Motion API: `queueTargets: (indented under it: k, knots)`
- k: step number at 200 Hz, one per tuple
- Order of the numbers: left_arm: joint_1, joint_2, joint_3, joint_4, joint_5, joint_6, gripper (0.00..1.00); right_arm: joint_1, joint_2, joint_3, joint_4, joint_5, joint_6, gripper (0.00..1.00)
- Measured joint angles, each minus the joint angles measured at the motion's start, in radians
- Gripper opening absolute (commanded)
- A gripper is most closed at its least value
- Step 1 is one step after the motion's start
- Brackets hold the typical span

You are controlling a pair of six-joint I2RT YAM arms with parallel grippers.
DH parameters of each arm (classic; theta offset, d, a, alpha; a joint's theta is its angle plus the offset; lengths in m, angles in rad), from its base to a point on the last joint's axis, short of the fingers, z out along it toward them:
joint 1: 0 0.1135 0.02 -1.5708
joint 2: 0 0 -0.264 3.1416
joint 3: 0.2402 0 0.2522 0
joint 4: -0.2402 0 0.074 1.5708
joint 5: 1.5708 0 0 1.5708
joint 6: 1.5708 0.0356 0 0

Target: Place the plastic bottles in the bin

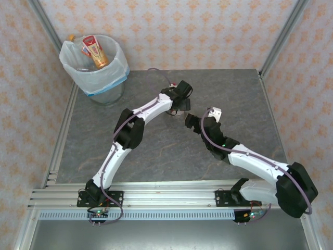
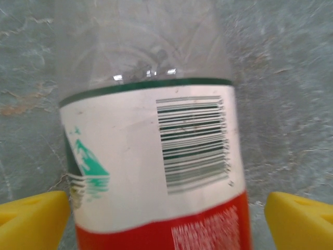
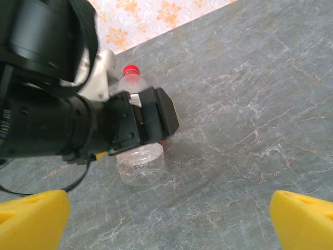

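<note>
1. Two claws hung over the middle of the grey table (image 1: pixel 156 151) in the overhead view. The bin (image 1: pixel 106 92) stood well apart from them in the upper left of that frame, at the table's far corner.
2. Inside the bin, which was lined with a white bag (image 1: pixel 67 60) edged in blue, a red-labelled bottle (image 1: pixel 97 52) leaned upright.
3. At the bottom of the left wrist frame the left claw (image 2: pixel 166 223) was spread. Its yellow fingertips (image 2: pixel 31 221) sat in the lower corners, on either side of a clear bottle (image 2: pixel 140 47) lying on the table.
4. That bottle's white label (image 2: pixel 130 156) carried a barcode, a green band along its upper edge and a red band below.
5. One fingertip sat against or just beside the bottle; I could not tell which. A strip of table showed between the other fingertip and the bottle.
6. In the right wrist frame, the bottle's red cap (image 3: pixel 130 69) showed upper left of centre. Its clear base poked out below the left arm (image 3: pixel 52 120), which covered its middle.
7. Along the bottom edge of that frame the right claw (image 3: pixel 166 221) was spread wide with bare table between its fingertips, apart from the bottle.
</note>
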Motion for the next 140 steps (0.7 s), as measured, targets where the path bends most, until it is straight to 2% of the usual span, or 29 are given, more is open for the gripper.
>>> queueTargets:
  k: [42,83,110,140]
  knots:
    - [0.0,0.056,0.08,-0.048,-0.024,0.02,0.76,0.0,-0.037,-0.006,-0.014,0.002,-0.004,0.99]
    - [0.0,0.057,0.086,-0.056,-0.032,0.044,0.64,0.0,-0.039,-0.029,-0.01,-0.008,-0.02,0.99]
    - [0.0,0.029,0.052,-0.055,-0.043,0.065,0.62,0.0,-0.039,-0.029,0.004,-0.01,-0.034,0.99]
    - [0.0,-0.069,-0.058,-0.051,-0.043,0.082,0.61,0.0,-0.039,-0.029,0.033,-0.017,-0.045,0.99]
